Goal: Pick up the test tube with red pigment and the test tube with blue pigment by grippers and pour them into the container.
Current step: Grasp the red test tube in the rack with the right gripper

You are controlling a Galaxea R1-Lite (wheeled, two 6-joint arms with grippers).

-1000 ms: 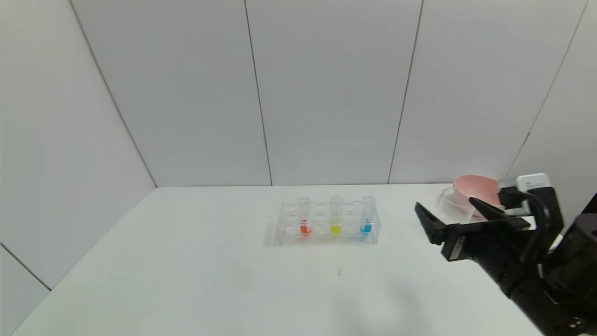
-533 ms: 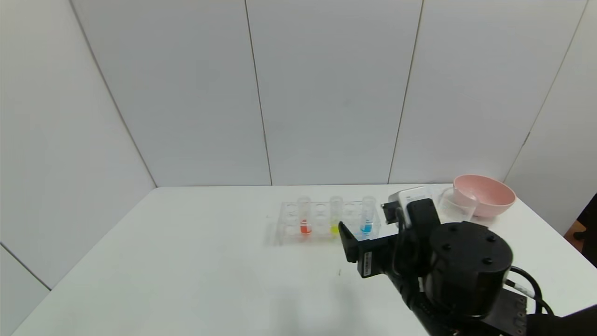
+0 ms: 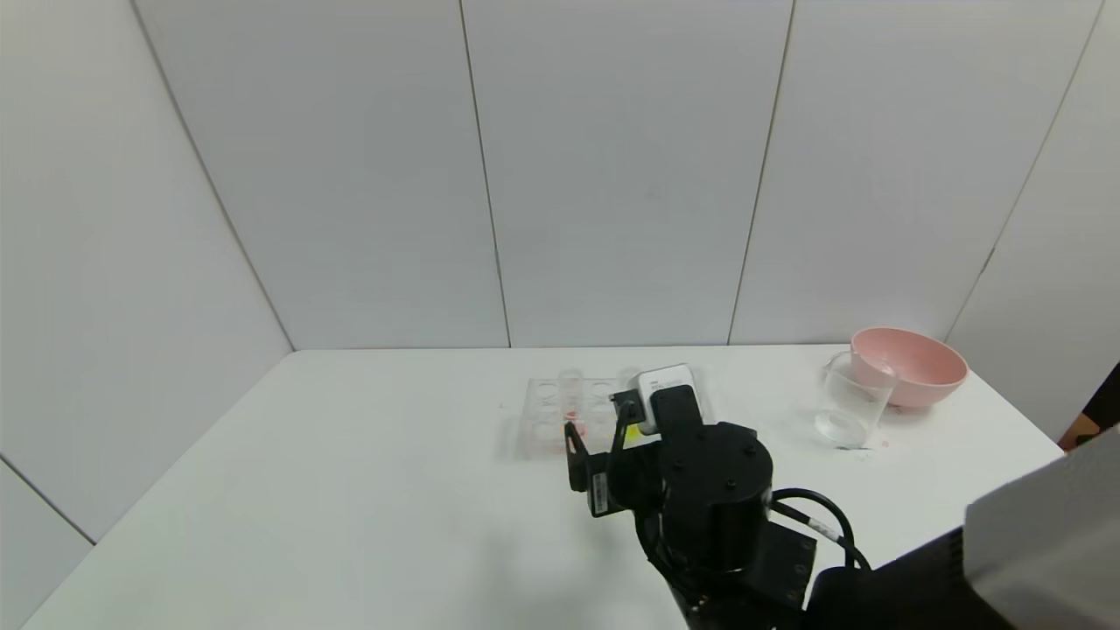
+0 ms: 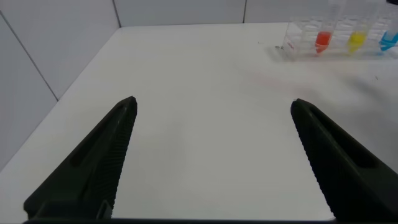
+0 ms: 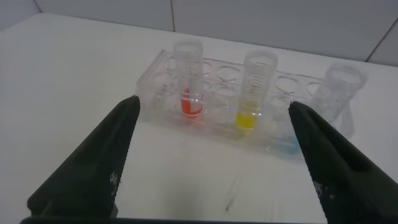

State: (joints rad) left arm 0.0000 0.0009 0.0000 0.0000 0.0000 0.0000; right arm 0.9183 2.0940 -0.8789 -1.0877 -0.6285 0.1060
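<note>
The red-pigment tube (image 5: 188, 84) stands at one end of the clear rack (image 5: 219, 73), the blue-pigment tube (image 5: 337, 90) at the other end, and a yellow tube (image 5: 256, 87) between them. My right gripper (image 5: 214, 102) is open and empty, low over the table just in front of the rack, with the red and yellow tubes between its finger lines. In the head view the right gripper (image 3: 599, 435) covers much of the rack; the red tube (image 3: 570, 395) shows and the blue one is hidden. The clear beaker (image 3: 853, 404) stands far right. My left gripper (image 4: 214, 101) is open and empty over bare table.
A pink bowl (image 3: 910, 365) sits right behind the beaker near the table's back right corner. White walls close the table at the back and left. In the left wrist view the rack (image 4: 339, 37) shows far off, with the red tube (image 4: 323, 38) in it.
My right arm has swung left from in front of the beaker and bowl to in front of the rack, its gripper staying open. Nothing on the table has moved.
</note>
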